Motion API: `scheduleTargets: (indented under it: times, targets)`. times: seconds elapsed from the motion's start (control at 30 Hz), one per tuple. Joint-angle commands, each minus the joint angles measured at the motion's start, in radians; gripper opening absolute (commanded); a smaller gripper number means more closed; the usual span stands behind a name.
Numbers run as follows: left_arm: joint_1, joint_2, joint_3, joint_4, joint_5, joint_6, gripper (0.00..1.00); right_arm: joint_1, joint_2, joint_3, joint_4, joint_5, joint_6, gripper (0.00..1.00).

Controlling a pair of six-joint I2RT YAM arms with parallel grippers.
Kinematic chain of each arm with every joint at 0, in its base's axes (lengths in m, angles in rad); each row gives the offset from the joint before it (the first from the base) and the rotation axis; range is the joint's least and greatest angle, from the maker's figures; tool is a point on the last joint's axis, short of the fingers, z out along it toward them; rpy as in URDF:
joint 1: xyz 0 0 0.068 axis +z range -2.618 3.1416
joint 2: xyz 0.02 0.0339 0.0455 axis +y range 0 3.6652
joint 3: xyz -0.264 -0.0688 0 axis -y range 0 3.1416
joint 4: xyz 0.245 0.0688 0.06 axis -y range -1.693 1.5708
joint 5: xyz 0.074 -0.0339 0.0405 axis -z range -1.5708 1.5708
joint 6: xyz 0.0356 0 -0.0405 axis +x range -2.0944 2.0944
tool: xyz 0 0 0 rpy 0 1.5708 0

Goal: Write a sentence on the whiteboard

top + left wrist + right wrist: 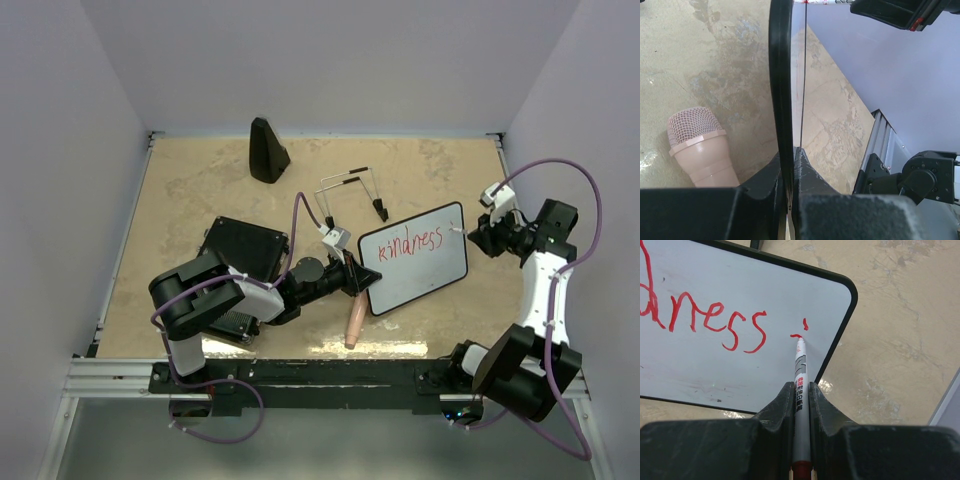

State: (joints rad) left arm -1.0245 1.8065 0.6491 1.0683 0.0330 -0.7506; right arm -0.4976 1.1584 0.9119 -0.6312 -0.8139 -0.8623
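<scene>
At the middle of the tan marbled bench (190, 190), the small white rectangular whiteboard (420, 265) with its thin black frame stands tilted between my two pincers. My left pincer (363, 281) is clenched on the board's left edge. My right pincer (800, 390) grasps a slim grey marker (800, 362) whose tip touches the board just past the red word "kindness", beside a short red stroke near the right edge. A pink mesh-headed microphone (697, 145) lies on the bench just beside my left pincer. The board's lower edge seems to rest on the bench, though I cannot be sure.
</scene>
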Motion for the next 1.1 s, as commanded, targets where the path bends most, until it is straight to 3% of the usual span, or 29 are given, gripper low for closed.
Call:
scheduleTargets:
  times: [0.0,0.57,1.07]
  targets:
    - [-0.006,0.016,0.009,-0.027,0.007,0.059,0.0,0.002,-0.011,-0.016,0.065,0.021,0.036,0.0]
    - [-0.008,0.016,0.009,-0.024,0.013,0.059,0.0,0.002,0.035,-0.005,-0.159,0.015,-0.217,0.0]
    - [-0.006,0.025,0.011,-0.018,0.018,0.056,0.0,-0.001,0.006,0.028,0.018,0.045,-0.03,0.0]
